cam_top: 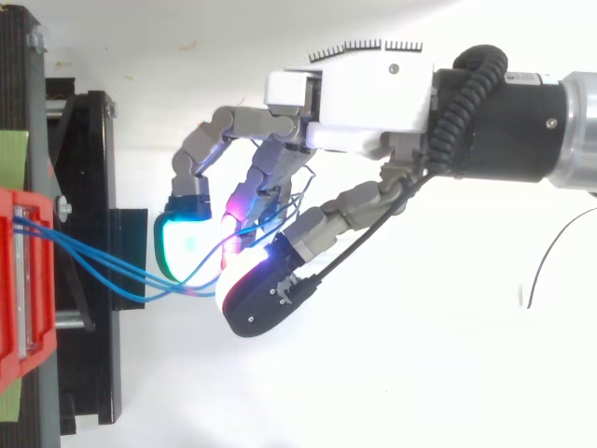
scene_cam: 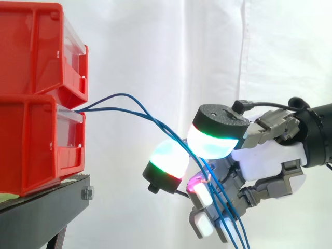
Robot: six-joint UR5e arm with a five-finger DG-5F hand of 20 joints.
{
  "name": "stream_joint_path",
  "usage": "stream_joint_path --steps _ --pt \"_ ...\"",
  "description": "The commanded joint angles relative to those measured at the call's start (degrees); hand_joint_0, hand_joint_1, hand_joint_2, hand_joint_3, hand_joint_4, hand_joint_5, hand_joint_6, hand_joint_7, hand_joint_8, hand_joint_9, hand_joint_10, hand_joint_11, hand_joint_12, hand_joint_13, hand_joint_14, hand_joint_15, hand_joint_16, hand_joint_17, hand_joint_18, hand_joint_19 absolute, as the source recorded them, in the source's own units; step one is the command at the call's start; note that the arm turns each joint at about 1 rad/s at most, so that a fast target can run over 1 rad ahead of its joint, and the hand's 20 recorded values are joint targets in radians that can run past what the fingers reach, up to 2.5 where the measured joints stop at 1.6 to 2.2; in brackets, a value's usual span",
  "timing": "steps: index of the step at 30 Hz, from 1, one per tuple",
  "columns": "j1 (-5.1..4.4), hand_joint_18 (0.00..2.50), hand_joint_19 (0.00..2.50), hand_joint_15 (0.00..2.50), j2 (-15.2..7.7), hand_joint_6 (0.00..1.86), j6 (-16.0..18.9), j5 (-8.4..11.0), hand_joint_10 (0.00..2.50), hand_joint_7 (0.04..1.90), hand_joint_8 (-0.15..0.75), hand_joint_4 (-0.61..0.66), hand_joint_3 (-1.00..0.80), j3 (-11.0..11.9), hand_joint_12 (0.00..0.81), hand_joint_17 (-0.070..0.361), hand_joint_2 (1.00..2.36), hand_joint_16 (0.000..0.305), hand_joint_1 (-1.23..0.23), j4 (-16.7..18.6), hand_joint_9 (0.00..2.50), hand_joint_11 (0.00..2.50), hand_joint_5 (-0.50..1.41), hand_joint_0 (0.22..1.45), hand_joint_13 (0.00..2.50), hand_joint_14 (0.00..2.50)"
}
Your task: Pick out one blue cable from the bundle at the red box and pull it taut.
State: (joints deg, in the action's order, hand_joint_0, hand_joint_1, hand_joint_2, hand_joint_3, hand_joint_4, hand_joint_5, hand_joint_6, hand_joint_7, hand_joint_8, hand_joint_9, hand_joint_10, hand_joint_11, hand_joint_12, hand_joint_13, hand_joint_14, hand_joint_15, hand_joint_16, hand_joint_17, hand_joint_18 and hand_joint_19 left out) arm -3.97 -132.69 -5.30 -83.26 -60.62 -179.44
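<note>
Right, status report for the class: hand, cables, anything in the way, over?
Hand curled round several blue cables, not one. Cables run slack from the red bins, not taut. Nothing in the way.

In the side view the upper bin (scene_cam: pixel 36 52) sits on the lower bin (scene_cam: pixel 31 145) at 9 o'clock, both on the stand (scene_cam: pixel 41 218) at 8 o'clock, with the curtain (scene_cam: pixel 155 41) behind. The cables (scene_cam: pixel 122 94) leave the front of the lower bin, just under the upper one, and run toward 4 o'clock. There the hand (scene_cam: pixel 264 161), well apart from the bins, has its fingers (scene_cam: pixel 168 158) curled round them; past the hand they drop toward 6 o'clock
</note>
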Motion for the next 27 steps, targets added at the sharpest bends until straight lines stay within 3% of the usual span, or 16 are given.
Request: stream_joint_path --steps 1,12,19,27 --pt "0.02 0.87 0.73 0.57 0.15 0.91 0.03 0.11 0.02 0.83 0.23 -0.02 -0.5 0.15 0.298 0.101 1.0 0.045 -0.89 -1.18 1.08 0.61 -0.11 0.47 0.93 0.02" --pt "0.02 0.87 0.73 0.56 0.15 0.89 0.03 0.11 0.02 0.79 0.238 0.02 -0.5 0.59 0.318 0.112 1.0 0.05 -0.92 -1.35 1.08 0.61 -0.12 0.42 0.92 0.02" --pt "0.02 0.87 0.72 0.56 0.15 0.89 0.03 0.11 0.02 0.75 0.243 0.02 -0.5 0.59 0.323 0.114 1.0 0.051 -0.85 -1.35 1.07 0.6 -0.12 0.41 0.91 0.02" --pt "-0.07 0.79 0.77 0.58 0.15 0.88 0.03 0.11 0.02 0.84 0.213 -0.02 -0.5 0.59 0.282 0.091 1.0 0.041 -0.57 -1.35 1.06 0.61 -0.12 0.54 0.88 0.02"
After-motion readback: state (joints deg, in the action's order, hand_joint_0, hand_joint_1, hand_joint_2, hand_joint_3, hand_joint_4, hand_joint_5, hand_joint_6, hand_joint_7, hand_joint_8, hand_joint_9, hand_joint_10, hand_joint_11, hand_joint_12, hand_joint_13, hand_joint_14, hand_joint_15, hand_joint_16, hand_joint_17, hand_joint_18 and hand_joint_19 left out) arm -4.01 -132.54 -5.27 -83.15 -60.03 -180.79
